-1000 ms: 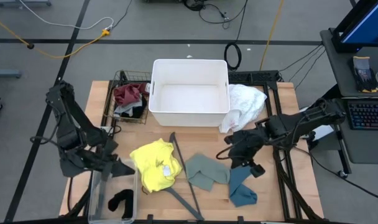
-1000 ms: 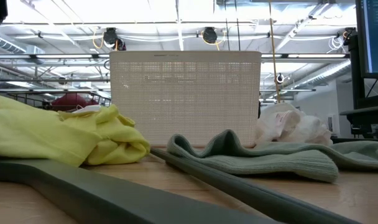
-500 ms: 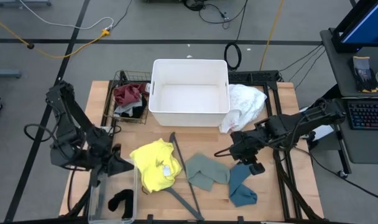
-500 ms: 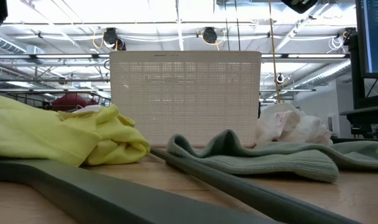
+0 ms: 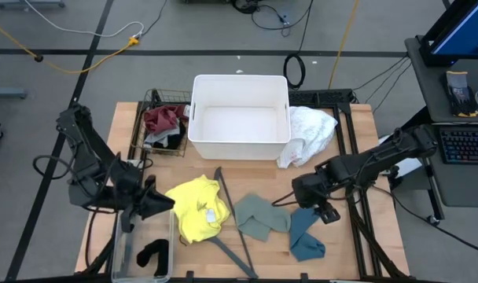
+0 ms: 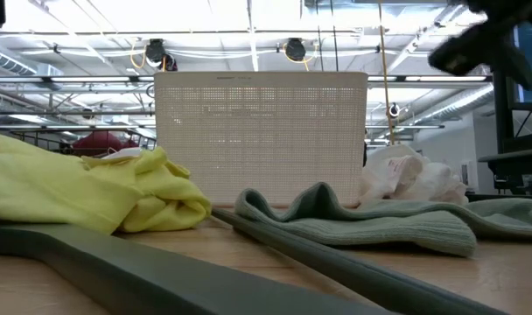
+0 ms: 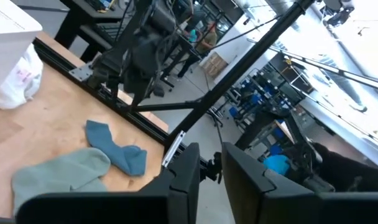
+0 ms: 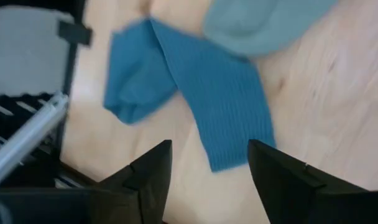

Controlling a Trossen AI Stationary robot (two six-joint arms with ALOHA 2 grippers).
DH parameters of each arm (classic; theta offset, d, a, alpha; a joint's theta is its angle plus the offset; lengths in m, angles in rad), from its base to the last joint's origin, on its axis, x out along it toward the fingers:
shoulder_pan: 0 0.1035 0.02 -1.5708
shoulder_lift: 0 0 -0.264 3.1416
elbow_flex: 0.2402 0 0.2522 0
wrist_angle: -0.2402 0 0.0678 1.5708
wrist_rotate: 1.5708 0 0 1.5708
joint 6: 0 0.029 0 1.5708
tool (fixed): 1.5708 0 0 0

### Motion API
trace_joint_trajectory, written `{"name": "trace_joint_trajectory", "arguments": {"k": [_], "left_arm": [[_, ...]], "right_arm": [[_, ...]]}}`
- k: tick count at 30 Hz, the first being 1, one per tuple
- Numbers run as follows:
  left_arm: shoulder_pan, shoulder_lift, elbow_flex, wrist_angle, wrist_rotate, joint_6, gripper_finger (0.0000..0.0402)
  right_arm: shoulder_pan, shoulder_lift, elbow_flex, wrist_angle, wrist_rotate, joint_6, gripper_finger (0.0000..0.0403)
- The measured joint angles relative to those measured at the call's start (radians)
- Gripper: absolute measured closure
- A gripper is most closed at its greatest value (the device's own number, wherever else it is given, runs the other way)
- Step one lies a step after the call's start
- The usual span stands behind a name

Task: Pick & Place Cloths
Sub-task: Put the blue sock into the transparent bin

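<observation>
Right gripper [image 8: 204, 171] hovering above the teal cloth [image 8: 195, 106], fingers spread apart, nothing held. Teal cloth lying flat on the table [image 5: 365, 126], just beside the sage green cloth [image 5: 261, 216]. Probably light, limp, prone to sliding; best pinched at the thicker folded middle. Left gripper [image 5: 162, 203] beside the yellow cloth [image 5: 196, 208], nearly closed, empty.

Left gripper [image 5: 162, 203] hangs over the table's left front, its dark fingers [image 7: 184, 180] nearly together. Right gripper [image 5: 302, 191] points down at right, fingers [image 8: 150, 171] spread wide, empty.
</observation>
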Motion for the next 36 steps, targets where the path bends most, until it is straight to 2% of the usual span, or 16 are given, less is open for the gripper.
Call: {"name": "trace_joint_trajectory", "arguments": {"k": [3,11,22,30,36], "left_arm": [[0.01,0.0,0.0,0.0,0.0,0.002,0.0317],[0.02,0.0,0.0,-0.001,0.0,0.002,0.0295],[0.02,0.0,0.0,0.0,0.0,0.001,0.0293],[0.02,0.0,0.0,0.0,0.0,-0.005,0.0293],[0.02,0.0,0.0,0.0,0.0,-0.002,0.0293]], "right_arm": [[0.0,0.0,-0.064,0.002,0.008,0.001,0.0193],[0.0,0.0,-0.188,0.034,0.157,0.072,0.0198],[0.007,0.0,-0.25,0.255,0.163,0.097,0.0198],[0.101,0.0,-0.25,0.381,0.162,-0.02,0.0197],[0.145,0.024,-0.25,0.443,0.189,-0.038,0.0197]]}}
